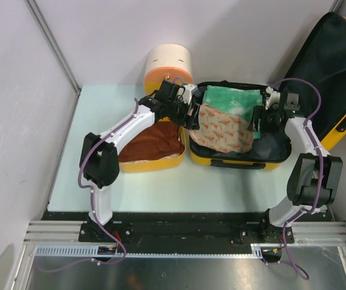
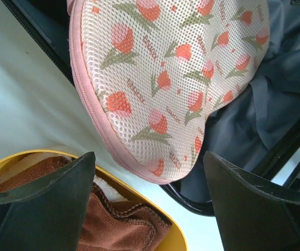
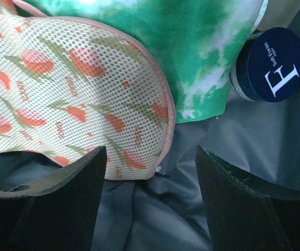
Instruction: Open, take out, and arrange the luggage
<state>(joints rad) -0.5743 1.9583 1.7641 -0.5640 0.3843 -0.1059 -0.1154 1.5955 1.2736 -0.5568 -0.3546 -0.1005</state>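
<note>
The luggage [image 1: 200, 158] lies open mid-table, its yellow shell down and its dark-lined lid [image 1: 333, 66] standing off to the right. Inside lie a tulip-print mesh pouch [image 1: 221, 130] and a green tie-dye cloth [image 1: 230, 103]. My left gripper [image 1: 188, 113] hovers open at the case's left rim; its view shows the mesh pouch [image 2: 165, 68] just beyond the open gripper [image 2: 150, 178]. My right gripper [image 1: 260, 119] hangs open over the right side of the case. In its view the gripper [image 3: 150, 178] is above the pouch's edge.
A smaller yellow tub [image 1: 137, 164] holding a brown towel [image 1: 154, 140] sits left of the case, its rim [image 2: 184, 238] under my left fingers. A cream-and-orange cylinder [image 1: 169, 63] stands behind. A jar with a dark blue lid [image 3: 273, 63] rests by the green cloth [image 3: 181, 42].
</note>
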